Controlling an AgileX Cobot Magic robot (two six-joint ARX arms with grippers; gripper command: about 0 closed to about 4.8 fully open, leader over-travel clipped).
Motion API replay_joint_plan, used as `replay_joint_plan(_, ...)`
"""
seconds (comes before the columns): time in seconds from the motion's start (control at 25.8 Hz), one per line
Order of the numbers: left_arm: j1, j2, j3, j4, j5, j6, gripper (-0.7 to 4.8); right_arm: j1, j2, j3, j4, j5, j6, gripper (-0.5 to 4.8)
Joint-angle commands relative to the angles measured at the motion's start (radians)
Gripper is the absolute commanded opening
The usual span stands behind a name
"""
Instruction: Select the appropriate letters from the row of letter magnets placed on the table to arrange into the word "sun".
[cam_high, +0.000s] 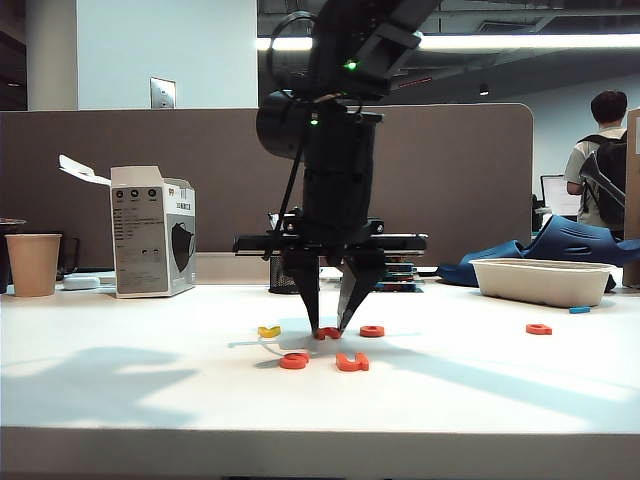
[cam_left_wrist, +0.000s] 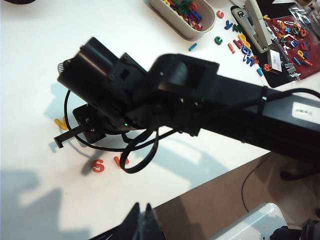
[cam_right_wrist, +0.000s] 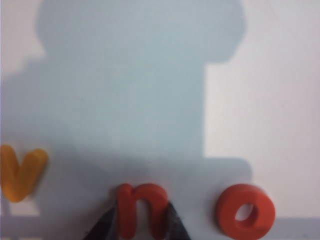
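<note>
On the table (cam_high: 120, 390), mid-row between a yellow v (cam_right_wrist: 20, 172) and an o (cam_right_wrist: 245, 212), the n (cam_right_wrist: 140, 210) sits pinched between the right gripper (cam_high: 328, 328) fingertips. Small, stiff and probably slick, it suits a grip across its legs. Behind it, a tray (cam_left_wrist: 165, 12) holds spare letters. The left gripper (cam_left_wrist: 142, 222) hangs apart, apparently closed.

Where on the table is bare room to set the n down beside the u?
Right of the u, toward the lone o, the table is bare. Crowded: around the right gripper, shut on the n, between v and o.
</note>
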Motion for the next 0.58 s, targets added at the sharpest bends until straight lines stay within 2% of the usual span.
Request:
replay_joint_plan(0.04, 0.000, -0.003, 0.003, 0.002, 0.003, 0.008, -0.05, -0.003, -0.002, 0.062, -0.040, 0.022, -0.008, 1.03)
replay_joint_plan(0.31, 0.000, -0.003, 0.003, -0.001, 0.003, 0.008, -0.05, -0.022, -0.007, 0.146, -0.131, 0.032, -0.009, 1.06)
replay_joint_plan(0.47, 0.000, -0.003, 0.003, -0.001, 0.003, 0.008, -0.05, -0.032, -0.016, 0.148, -0.208, 0.098, -0.009, 1.09)
replay_joint_plan(0.58, 0.000, -0.003, 0.003, -0.002, 0.003, 0.008, -0.05, -0.040, -0.031, 0.148, -0.302, 0.163, -0.008, 1.32)
